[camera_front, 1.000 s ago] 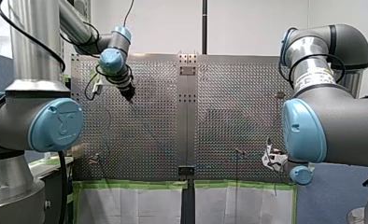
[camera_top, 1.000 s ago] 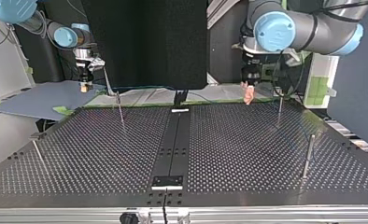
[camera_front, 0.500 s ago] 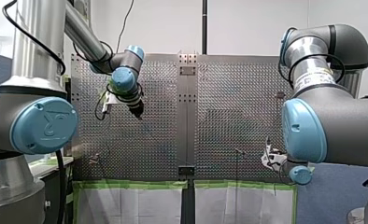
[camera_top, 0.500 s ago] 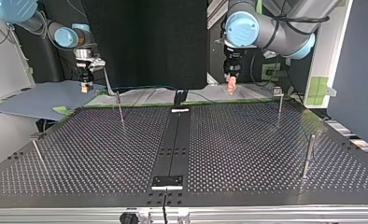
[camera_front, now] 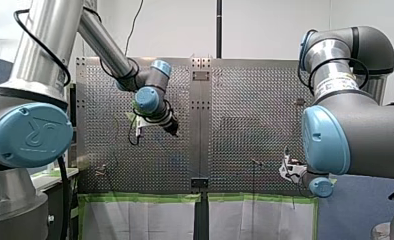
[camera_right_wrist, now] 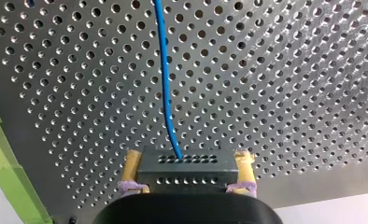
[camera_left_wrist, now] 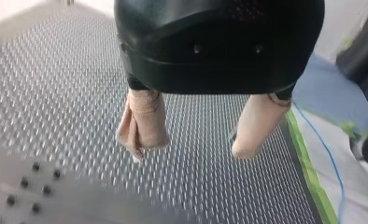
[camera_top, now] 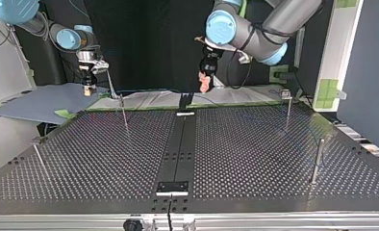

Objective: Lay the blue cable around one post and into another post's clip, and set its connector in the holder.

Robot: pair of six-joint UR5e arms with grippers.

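Right wrist view: my right gripper (camera_right_wrist: 187, 163) is clamped on the connector (camera_right_wrist: 184, 171), and the cable (camera_right_wrist: 164, 84) runs straight ahead from it over the table (camera_right_wrist: 294, 93). My left gripper (camera_left_wrist: 190, 148) hangs wide and empty. No post (camera_top: 287, 113) looks wrapped, so routing, clipping and seating the connector all seem left.

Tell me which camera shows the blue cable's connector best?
Right wrist view: the connector sits large between my right tool's yellow pads. In top and front views it is too small to tell; the left wrist view lacks it.
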